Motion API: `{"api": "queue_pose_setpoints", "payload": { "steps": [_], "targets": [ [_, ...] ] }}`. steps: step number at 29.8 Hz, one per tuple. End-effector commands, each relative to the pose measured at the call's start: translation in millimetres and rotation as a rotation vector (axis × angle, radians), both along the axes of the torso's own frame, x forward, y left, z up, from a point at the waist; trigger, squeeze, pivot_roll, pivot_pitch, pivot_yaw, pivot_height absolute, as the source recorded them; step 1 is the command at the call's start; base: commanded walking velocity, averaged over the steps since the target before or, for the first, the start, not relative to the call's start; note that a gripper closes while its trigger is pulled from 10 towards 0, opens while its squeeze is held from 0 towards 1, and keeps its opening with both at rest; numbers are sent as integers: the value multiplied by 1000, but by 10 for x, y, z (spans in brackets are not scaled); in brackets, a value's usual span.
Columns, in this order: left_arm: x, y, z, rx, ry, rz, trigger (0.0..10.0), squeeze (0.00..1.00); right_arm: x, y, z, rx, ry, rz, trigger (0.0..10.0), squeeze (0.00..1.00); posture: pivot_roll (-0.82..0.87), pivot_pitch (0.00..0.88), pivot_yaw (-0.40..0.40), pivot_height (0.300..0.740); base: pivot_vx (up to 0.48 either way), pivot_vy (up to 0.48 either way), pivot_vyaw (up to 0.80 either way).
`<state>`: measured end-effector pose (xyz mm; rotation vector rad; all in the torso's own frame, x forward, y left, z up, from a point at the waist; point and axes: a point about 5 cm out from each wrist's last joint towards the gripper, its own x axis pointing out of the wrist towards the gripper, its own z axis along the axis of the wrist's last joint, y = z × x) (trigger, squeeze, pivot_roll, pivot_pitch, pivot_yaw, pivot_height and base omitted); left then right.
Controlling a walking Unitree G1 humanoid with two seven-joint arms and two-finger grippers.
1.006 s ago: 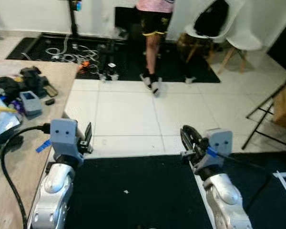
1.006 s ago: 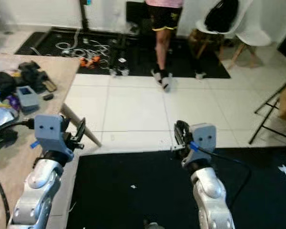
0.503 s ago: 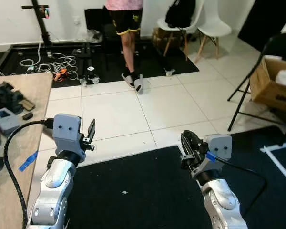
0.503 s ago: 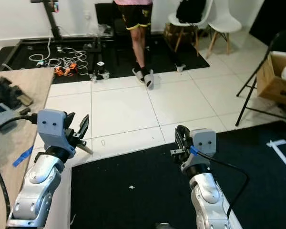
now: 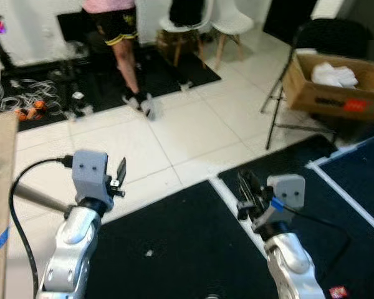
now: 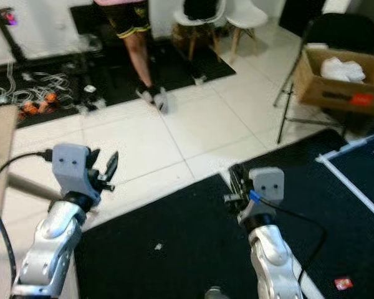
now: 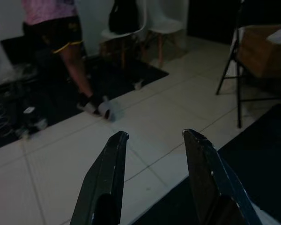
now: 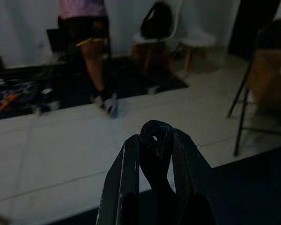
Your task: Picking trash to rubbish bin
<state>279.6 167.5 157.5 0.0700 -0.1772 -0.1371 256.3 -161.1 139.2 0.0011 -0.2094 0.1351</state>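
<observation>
Red trash (image 5: 338, 291) beside right gripper (image 5: 244, 187)

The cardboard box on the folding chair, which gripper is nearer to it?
Right. The right gripper hangs over the black mat, nearer the cardboard box at far right; the left gripper is across the mat, farther away.

Left arm raised in front, bent at elbow | left gripper (image 7: 152, 140) pointing forward, fingers (image 7: 105, 178) spread apart | right arm raised alongside | right gripper (image 8: 154, 140) pointing forward, fingers closed on a dark object
</observation>
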Motion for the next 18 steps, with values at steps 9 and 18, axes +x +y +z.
{"api": "queue_pose_setpoints", "payload": {
  "steps": [9, 18],
  "targets": [
    [-26, 34, -79, -4, 32, 18, 10000, 0, -38, 23, -42, 8, 20, 4, 10000, 0, -4, 146, 26, 740, 0, 0, -537],
    [-42, 17, -98, -12, 36, 22, 10000, 0, -35, 6, -38, 4, 23, 8, 10000, 0, -11, 148, 15, 740, 0, 0, -532]
  ]
}}
